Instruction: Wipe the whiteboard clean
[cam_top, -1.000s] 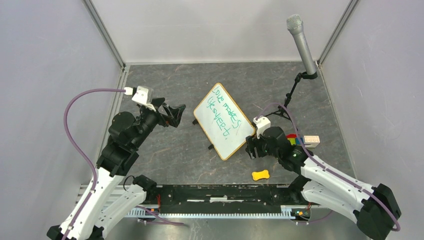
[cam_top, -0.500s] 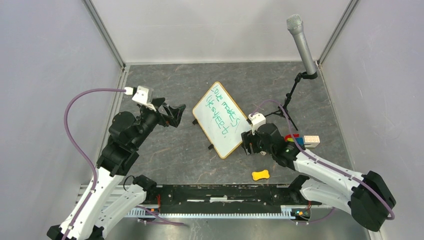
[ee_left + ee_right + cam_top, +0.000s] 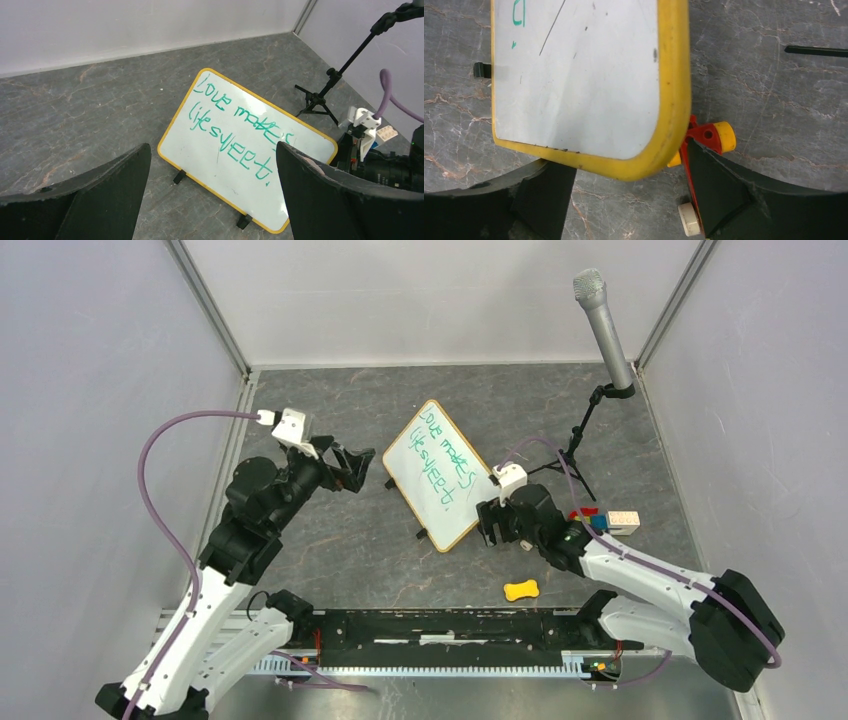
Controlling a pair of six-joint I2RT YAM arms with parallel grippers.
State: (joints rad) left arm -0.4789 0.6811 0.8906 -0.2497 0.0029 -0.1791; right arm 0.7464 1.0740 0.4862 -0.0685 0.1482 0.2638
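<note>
The whiteboard lies tilted on the grey floor, yellow-framed, with green handwriting and small black feet. In the left wrist view the whiteboard fills the middle ground. My left gripper hovers open just left of it, fingers spread wide and empty. My right gripper stands at the board's near right corner. In the right wrist view that rounded corner of the whiteboard sits between the open jaws of the right gripper. A red and yellow toy piece rests on the floor beyond the right finger.
A yellow bone-shaped piece lies near the front edge. A red, blue and yellow toy and a pale block sit behind the right arm. A microphone on a black tripod stands at the back right. Walls enclose three sides.
My right arm has moved left against the board's corner, and the board has shifted slightly left and back. Its jaws have widened a little. The left gripper has edged toward the board.
</note>
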